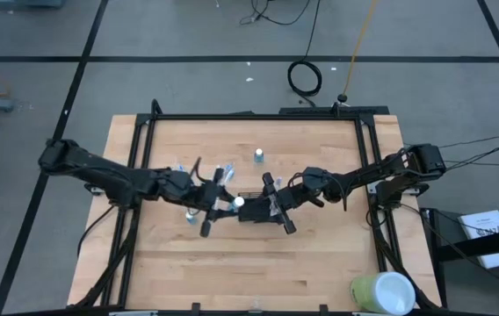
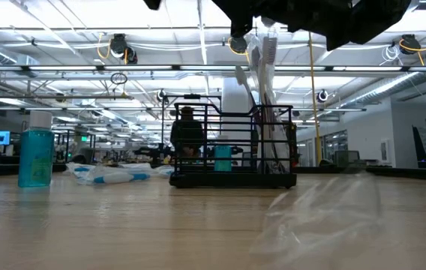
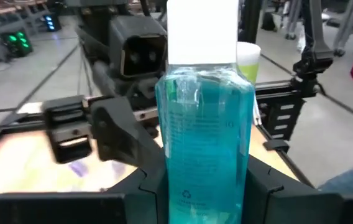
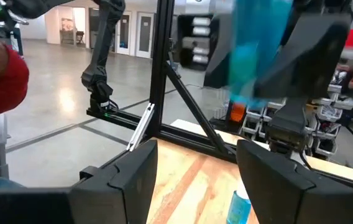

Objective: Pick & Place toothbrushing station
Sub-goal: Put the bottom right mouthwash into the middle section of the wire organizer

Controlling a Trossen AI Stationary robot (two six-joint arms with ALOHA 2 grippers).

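My left gripper is shut on a clear bottle of teal liquid with a white cap. It holds the bottle upright over the table's middle; from above, the cap shows as a white dot. The toothbrushing station, a low black wire box with toothbrushes sticking up out of it, stands on the table by its base, next to both grippers. My right gripper hangs open beside the station on its right, with nothing between its fingers. My left gripper pinches the bottle's lower body between its two fingers, one on each side. The fingers come in nearly level from the table's left. The bottle stands upright in the hold, cap up, lifted clear of the table.
A second teal bottle stands on the table toward its far edge. Small blue-and-white packets lie on the wood, and a clear plastic bag lies close to the low camera. A black frame rims the table.
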